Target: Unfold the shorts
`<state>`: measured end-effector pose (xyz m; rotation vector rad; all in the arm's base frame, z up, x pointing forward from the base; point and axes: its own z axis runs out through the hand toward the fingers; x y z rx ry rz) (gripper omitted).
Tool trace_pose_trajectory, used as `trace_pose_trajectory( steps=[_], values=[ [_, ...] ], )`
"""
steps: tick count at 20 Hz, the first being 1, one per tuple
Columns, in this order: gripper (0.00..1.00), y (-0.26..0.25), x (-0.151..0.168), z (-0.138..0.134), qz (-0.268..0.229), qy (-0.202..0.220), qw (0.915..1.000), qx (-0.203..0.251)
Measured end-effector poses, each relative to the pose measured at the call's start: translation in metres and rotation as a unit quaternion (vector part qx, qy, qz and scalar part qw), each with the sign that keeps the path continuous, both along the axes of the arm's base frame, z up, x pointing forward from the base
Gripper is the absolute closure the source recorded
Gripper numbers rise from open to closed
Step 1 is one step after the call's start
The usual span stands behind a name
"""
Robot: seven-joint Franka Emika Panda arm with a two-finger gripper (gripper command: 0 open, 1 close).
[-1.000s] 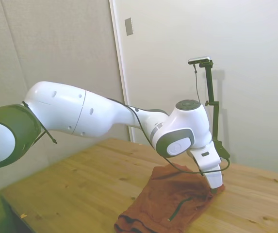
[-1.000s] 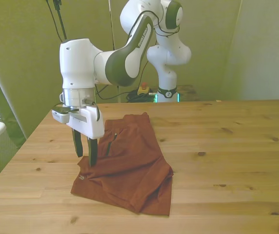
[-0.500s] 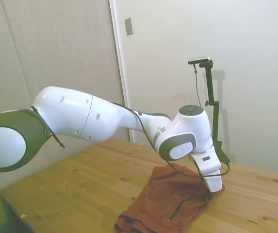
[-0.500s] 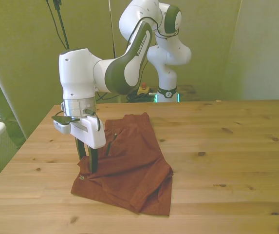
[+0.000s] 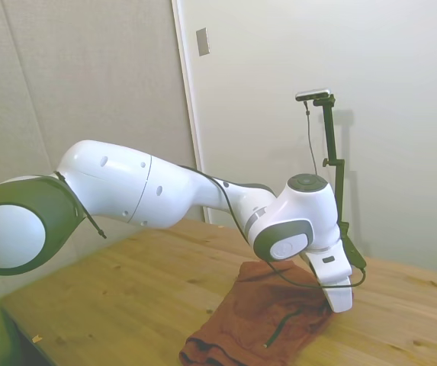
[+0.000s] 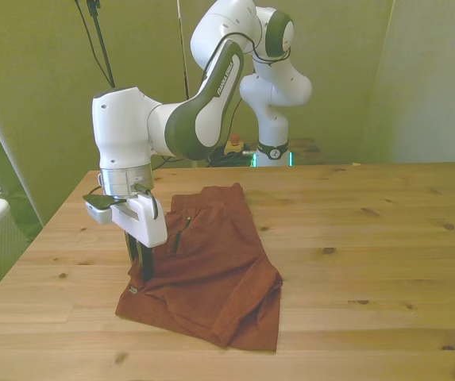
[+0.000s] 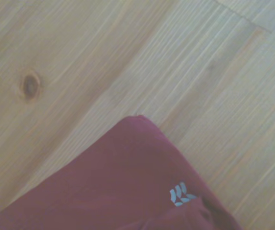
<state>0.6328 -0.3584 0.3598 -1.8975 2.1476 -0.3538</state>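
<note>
Wooden desk (image 6: 386, 238) was seen bearing the folded shorts (image 6: 211, 270), whose near corner lay directly beneath the narrowly parted gripper (image 6: 141, 271), the rest spread beyond it.

The shorts (image 6: 207, 266) lie folded on the desk (image 6: 370, 262), toward the front view's left half, with bare desk on every side. The gripper (image 6: 141, 270) stands over the shorts' edge on the front view's left, near their front corner, its fingers pointing down at the cloth. In the side view the gripper (image 5: 340, 297) sits at the shorts' (image 5: 268, 316) far edge. In the wrist view a corner of the shorts (image 7: 127, 187) lies on the desk (image 7: 79, 62), a small logo (image 7: 180, 194) near that corner.
</note>
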Motion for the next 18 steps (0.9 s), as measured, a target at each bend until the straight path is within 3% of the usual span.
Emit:
trace_pose_trajectory(
  steps=[9,13,18],
  values=[
    [1.00,0.010,-0.011,0.023,0.050,-0.029,0.9983,-0.008],
    [1.00,0.042,-0.034,0.068,0.092,-0.062,0.9932,-0.035],
    [1.00,0.129,-0.054,0.137,0.151,-0.093,0.9806,-0.083]
  ],
)
